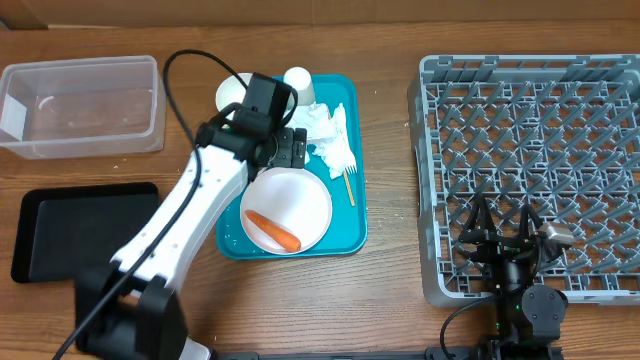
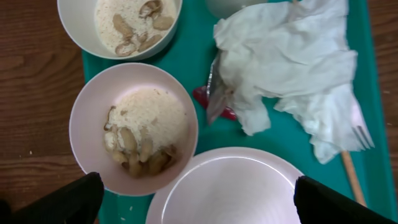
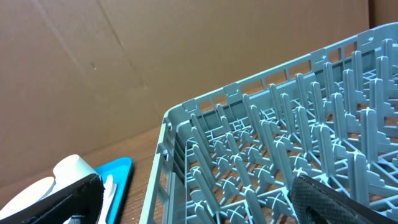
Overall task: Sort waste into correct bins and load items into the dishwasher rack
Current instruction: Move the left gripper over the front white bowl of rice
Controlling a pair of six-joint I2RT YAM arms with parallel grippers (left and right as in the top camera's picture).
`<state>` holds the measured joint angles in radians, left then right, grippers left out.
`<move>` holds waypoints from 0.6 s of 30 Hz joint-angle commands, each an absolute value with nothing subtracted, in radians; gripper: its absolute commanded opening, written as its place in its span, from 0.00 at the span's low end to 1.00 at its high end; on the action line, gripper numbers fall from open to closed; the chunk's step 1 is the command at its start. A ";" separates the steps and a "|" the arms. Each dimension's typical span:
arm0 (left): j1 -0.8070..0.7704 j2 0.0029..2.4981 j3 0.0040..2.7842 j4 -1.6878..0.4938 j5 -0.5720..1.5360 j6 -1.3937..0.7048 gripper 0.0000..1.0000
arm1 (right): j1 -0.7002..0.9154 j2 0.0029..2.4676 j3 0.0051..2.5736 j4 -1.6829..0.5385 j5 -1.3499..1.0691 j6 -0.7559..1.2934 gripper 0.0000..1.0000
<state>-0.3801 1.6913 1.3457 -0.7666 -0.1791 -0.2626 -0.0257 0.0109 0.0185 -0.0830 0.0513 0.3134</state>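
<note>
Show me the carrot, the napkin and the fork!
carrot point(image 1: 273, 231), overhead view, middle of its orange body.
napkin point(image 2: 292, 56), left wrist view, its crumpled middle.
fork point(image 2: 363, 137), left wrist view, its tines.

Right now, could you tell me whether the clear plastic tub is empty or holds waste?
Empty: the overhead view shows the clear plastic tub with a bare bottom and nothing inside.
</note>
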 commanded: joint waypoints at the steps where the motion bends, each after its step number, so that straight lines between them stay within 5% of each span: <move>1: -0.380 1.765 1.366 -0.740 -0.266 -0.262 1.00 | -0.028 0.003 0.008 -0.078 0.051 0.307 1.00; 7: -0.380 1.835 1.366 -0.731 -0.216 -0.262 1.00 | -0.028 0.003 0.008 -0.078 0.051 0.307 1.00; 10: -0.380 1.856 1.366 -0.728 -0.212 -0.262 0.82 | -0.028 0.003 0.008 -0.078 0.051 0.307 1.00; 18: -0.378 1.926 1.365 -0.720 -0.220 -0.262 0.78 | -0.028 0.003 0.008 -0.078 0.051 0.307 1.00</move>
<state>-0.3801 1.8839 1.3472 -0.7250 -0.2138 -0.2588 -0.0257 0.0109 0.0185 -0.0826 0.0513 0.3130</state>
